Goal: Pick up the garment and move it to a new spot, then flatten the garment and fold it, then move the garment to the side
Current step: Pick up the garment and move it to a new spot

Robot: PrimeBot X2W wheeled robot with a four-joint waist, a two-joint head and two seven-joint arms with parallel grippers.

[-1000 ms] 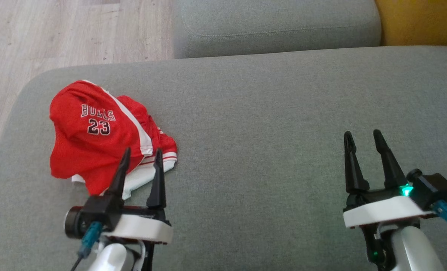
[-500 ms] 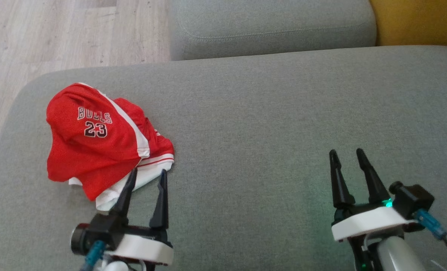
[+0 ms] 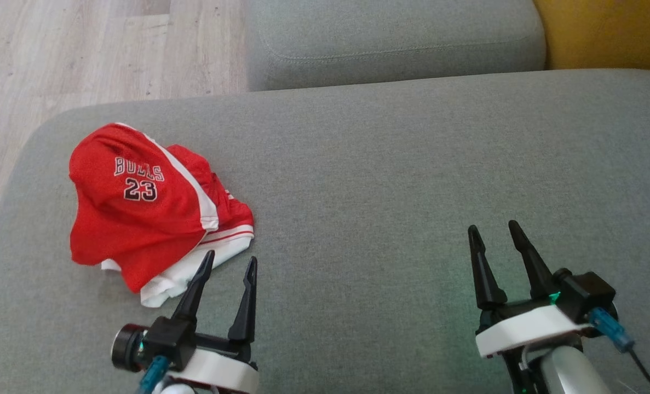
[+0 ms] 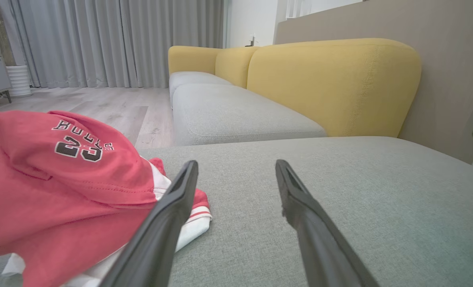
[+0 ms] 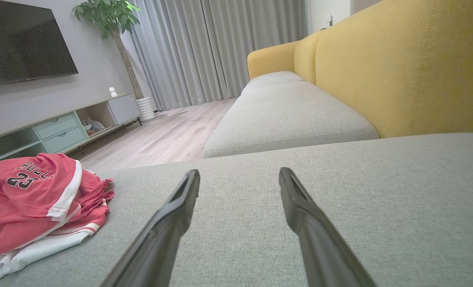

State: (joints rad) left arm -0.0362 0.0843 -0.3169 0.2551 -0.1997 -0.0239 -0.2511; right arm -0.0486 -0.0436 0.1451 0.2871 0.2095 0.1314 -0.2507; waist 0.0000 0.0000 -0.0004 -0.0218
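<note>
Crumpled red mesh sports garment with white trim and the print "BULLS 23", heaped on the left part of the broad grey fabric sofa seat, close to that seat's left edge. The left tool, its two long dark fingers spread wide and grasping nothing, pointed away from the robot just beside the heap's near right corner. The garment lay ahead of it and to its left; one fingertip crossed the white hem in the head view, and contact could not be determined. The right tool, likewise spread and empty, stood well apart over bare cushion, so the left arm was judged the nearer for the pick-up. The heap's longer span appeared to run from far left to near right, oblique to the left tool's fingers. The head view gave the plan layout and the pale wooden floor. The left wrist view showed the striped hem passing behind one finger, and the yellow upholstered backrest. The right wrist view showed the heap's side profile far to the left, with a dark wall-mounted television
</note>
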